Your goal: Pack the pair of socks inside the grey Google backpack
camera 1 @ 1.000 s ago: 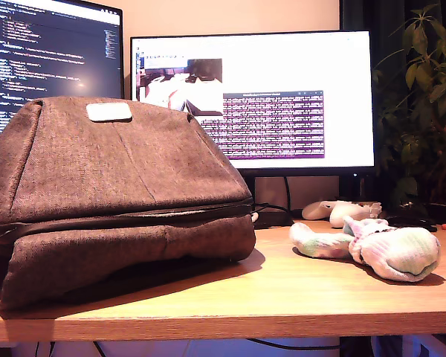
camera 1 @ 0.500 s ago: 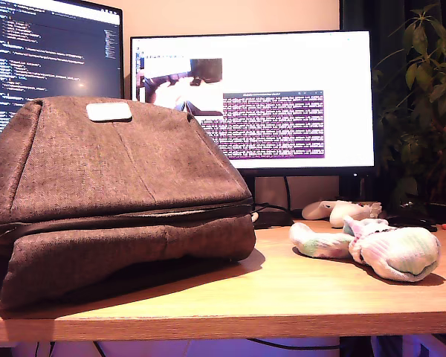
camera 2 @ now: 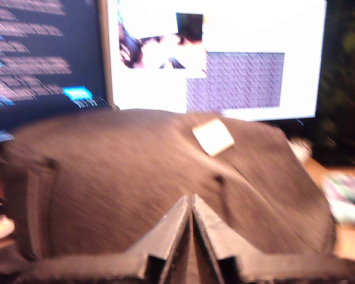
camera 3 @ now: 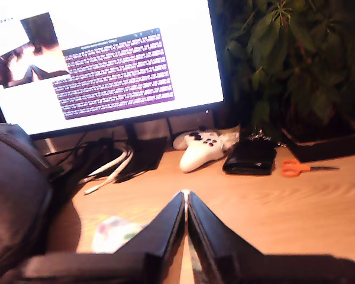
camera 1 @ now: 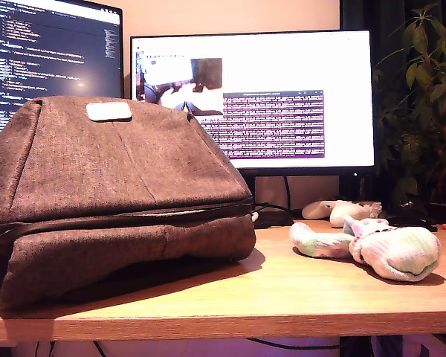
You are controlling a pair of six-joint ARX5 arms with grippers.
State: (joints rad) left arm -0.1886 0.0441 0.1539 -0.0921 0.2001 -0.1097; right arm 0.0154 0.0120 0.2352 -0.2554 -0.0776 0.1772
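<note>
While pressed tip to tip, empty: my first gripper [camera 2: 190,204] above heathered grey-brown fabric backpack [camera 1: 119,193], white patch [camera 1: 108,111] unreadable; my second gripper [camera 3: 186,198] likewise, above pastel-blotched white knit socks [camera 1: 379,245] on wooden desk [camera 1: 282,290].

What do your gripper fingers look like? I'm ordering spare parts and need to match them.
My first gripper and my second gripper both have dark, matte, wedge-shaped fingers tapering to narrow tips from a blocky dark base. No markings or cables show; the arms themselves are out of view.
</note>
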